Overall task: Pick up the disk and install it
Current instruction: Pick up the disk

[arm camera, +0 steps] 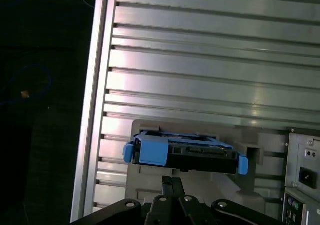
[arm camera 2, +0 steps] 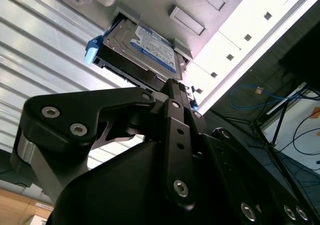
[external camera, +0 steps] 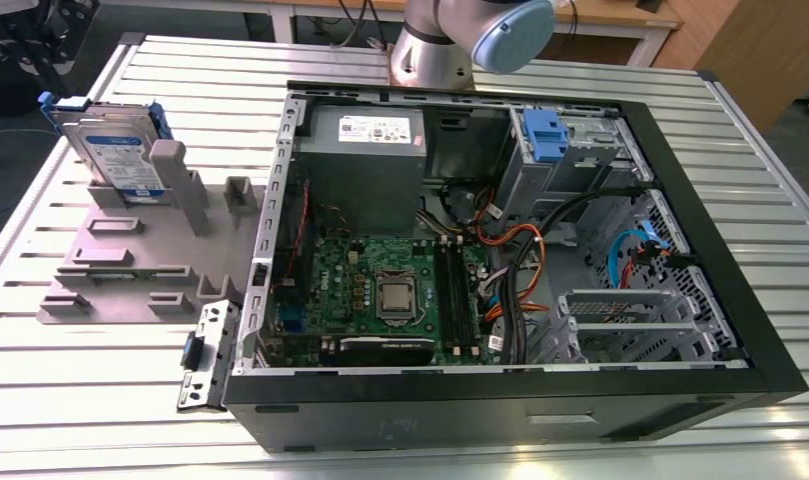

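Observation:
The disk (external camera: pixel 117 150) is a silver drive with a blue-and-white label in a blue carrier. It stands upright in the grey slotted holder (external camera: pixel 137 260) on the exterior view's left. In both wrist views the disk (arm camera: pixel 185 152) (arm camera 2: pixel 145 47) lies just beyond my gripper's tips. My gripper (arm camera: pixel 172 181) (arm camera 2: pixel 173 85) is shut with its black fingers pressed together and nothing between them. It sits close to the disk's edge, and I cannot tell whether it touches.
An open computer case (external camera: pixel 671 200) lies on the slatted metal table (external camera: pixel 84 380), showing the motherboard, cables and a drive bay with a blue carrier (external camera: pixel 544 135). The arm's base (external camera: pixel 444 40) stands behind the case. The table's edge (arm camera: pixel 90 110) runs close to the holder.

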Controlling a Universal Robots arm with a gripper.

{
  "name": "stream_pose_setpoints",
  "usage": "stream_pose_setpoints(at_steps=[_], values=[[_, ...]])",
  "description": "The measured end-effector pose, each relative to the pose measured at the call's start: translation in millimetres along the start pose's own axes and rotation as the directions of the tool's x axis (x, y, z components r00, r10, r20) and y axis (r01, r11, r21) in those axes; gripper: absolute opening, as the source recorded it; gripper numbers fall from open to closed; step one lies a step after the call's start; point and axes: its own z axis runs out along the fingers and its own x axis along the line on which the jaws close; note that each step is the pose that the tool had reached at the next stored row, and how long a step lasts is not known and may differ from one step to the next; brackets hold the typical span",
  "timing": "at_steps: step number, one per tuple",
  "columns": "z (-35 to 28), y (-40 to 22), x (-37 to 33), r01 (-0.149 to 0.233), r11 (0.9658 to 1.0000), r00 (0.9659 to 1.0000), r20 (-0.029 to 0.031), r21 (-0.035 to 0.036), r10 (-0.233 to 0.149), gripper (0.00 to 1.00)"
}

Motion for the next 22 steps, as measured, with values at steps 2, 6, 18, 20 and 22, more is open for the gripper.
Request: stream_pose_setpoints(at_steps=[2, 6, 18, 20, 22], values=[[0.0, 0.0, 0.0, 0.008, 1.0, 1.0, -0.0003, 0.0001, -0.008, 0.11], [0.0, 0.0, 0.0, 0.025, 0.9997, 0.9997, -0.001, 0.0002, -0.025, 0.11], [0.0, 0.0, 0.0, 0.077, 0.9971, 0.9971, -0.0032, 0.0006, -0.077, 0.11], [0.0, 0.0, 0.0, 0.085, 0.9964, 0.9964, -0.0036, 0.0007, -0.085, 0.11], [0.0, 0.0, 0.0, 0.094, 0.9955, 0.9955, -0.004, 0.0008, -0.094, 0.11]])
